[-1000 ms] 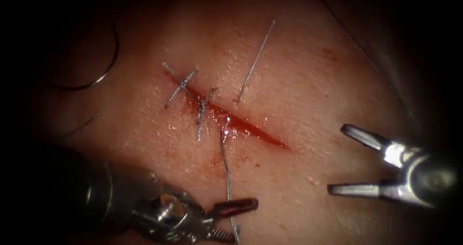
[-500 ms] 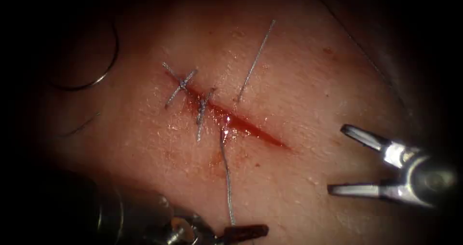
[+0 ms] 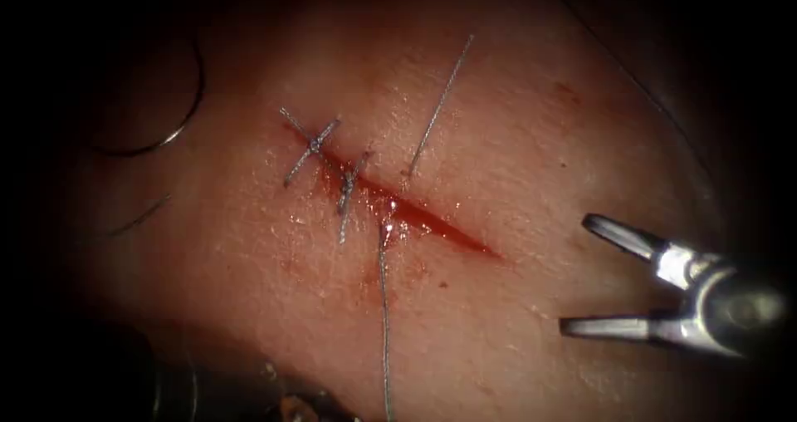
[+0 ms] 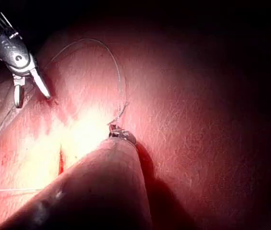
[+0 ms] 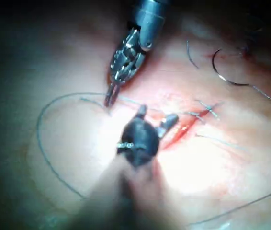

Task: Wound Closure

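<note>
Seen through the endoscope, shows the tissue (image 3: 540,139) crossed by an oblique cut (image 3: 440,227) wet with red fluid (image 3: 398,210). Bears two knotted stitches (image 3: 312,144) across the upper-left part of the cut, each with short ends sticking out. Sets the curved needle (image 3: 178,115) flat on the surface, well to the left of the cut, outside the tissue and well apart from both tools. Follows the thread (image 3: 384,322) from the left lip of the cut straight down to the lower edge of the frame. Adds a free thread tail (image 3: 440,102) rising from the right side of the cut.

Taken from the right wrist view, presents the left pincer (image 5: 109,98) clamped narrow on the thread, which curls away in a wide loop over the tissue.

Returns, in the endoscope view, to the right pincer (image 3: 574,273): spread wide, gripping nothing, poised over the tissue to the right of the cut and clear of the thread.
</note>
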`<state>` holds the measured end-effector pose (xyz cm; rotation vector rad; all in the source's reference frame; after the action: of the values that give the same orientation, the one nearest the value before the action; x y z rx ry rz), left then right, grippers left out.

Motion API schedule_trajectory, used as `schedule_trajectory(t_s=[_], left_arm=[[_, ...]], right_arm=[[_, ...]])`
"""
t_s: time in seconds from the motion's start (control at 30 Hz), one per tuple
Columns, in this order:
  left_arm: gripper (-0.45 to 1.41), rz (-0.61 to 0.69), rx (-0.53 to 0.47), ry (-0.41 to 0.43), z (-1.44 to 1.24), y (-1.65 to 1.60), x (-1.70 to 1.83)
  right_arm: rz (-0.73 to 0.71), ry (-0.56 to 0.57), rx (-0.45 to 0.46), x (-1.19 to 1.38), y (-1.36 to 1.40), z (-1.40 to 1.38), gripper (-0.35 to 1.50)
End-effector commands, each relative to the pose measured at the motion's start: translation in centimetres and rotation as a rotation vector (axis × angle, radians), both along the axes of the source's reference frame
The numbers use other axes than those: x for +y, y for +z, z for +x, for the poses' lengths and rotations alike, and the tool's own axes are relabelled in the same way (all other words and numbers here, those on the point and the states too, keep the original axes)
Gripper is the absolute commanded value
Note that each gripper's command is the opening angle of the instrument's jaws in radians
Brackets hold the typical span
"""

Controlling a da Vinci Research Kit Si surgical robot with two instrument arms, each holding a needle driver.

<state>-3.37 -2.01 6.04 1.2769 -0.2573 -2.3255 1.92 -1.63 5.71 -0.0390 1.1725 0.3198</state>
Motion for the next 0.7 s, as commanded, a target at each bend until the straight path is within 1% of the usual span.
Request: schedule_trajectory(t_s=[0.03,0.13,0.2,0.23,0.27,0.33,0.5,0.6,0.7], left_arm=[[-0.45,0.001,0.008,-0.011,-0.03,0.05,-0.01],[-0.45,0.000,0.034,-0.052,0.07,0.02,0.27],[-0.45,-0.013,0.030,-0.055,0.12,-0.01,0.38],[-0.45,-0.022,0.027,-0.051,0.16,-0.03,0.48],[-0.45,-0.025,0.027,-0.050,0.17,-0.04,0.52],[-0.45,-0.030,0.027,-0.046,0.19,-0.05,0.58],[-0.45,-0.031,0.024,-0.042,0.21,-0.10,0.69],[-0.45,-0.036,0.023,-0.037,0.24,-0.15,0.74],[-0.45,-0.039,0.022,-0.043,0.27,-0.19,0.80]], right_arm=[[0.005,-0.011,0.008,-0.06,0.05,0.09,0.98],[-0.053,-0.090,0.004,0.02,0.15,0.24,0.83],[-0.089,-0.111,0.010,0.07,0.21,0.32,0.86],[-0.131,-0.139,0.023,0.14,0.28,0.43,0.88],[-0.146,-0.154,0.029,0.17,0.31,0.48,0.88],[-0.182,-0.198,0.022,0.24,0.39,0.61,0.81],[-0.274,-0.270,0.004,0.42,0.57,0.91,0.83],[-0.349,-0.329,-0.001,0.44,0.64,1.07,0.84],[-0.415,-0.381,0.006,0.42,0.70,1.21,0.84]])
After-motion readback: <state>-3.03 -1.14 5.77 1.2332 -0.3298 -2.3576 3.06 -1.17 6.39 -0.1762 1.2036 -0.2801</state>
